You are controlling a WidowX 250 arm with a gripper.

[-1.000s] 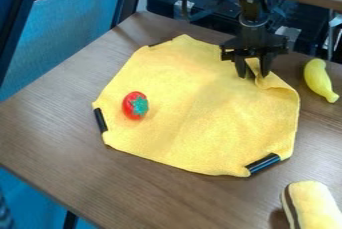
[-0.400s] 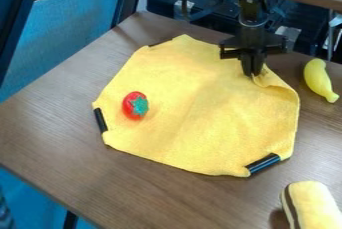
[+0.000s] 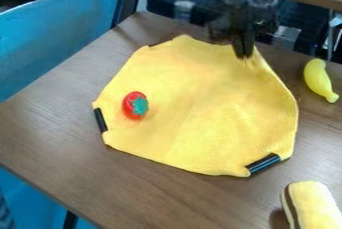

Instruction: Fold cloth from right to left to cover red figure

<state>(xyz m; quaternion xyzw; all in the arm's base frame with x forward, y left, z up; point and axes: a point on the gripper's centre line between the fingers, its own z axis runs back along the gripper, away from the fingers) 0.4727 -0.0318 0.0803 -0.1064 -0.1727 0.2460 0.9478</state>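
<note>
So the yellow cloth point(image 3: 194, 103) is lying mostly flat on the wooden tabletop point(image 3: 60, 128), and the pincer point(image 3: 243, 55) is up at its top right corner, as the camera sees it. It's a bit hard to make out right at the tips, but it looks pressed together with that corner of the cloth pinched in it, and the edge runs up to it in a sort of peak.

The little red tomato point(image 3: 133, 106) with the green top is sitting on the left part of the cloth, totally in plain view. There's a black strip point(image 3: 100, 120) on the cloth's left edge and another black piece point(image 3: 263, 163) on its lower right edge.

Other stuff on there: a yellow banana point(image 3: 320, 80) off to the right, just beside the cloth, and a yellow thing with a dark brown stripe point(image 3: 312, 208) down in the bottom right corner.
</note>
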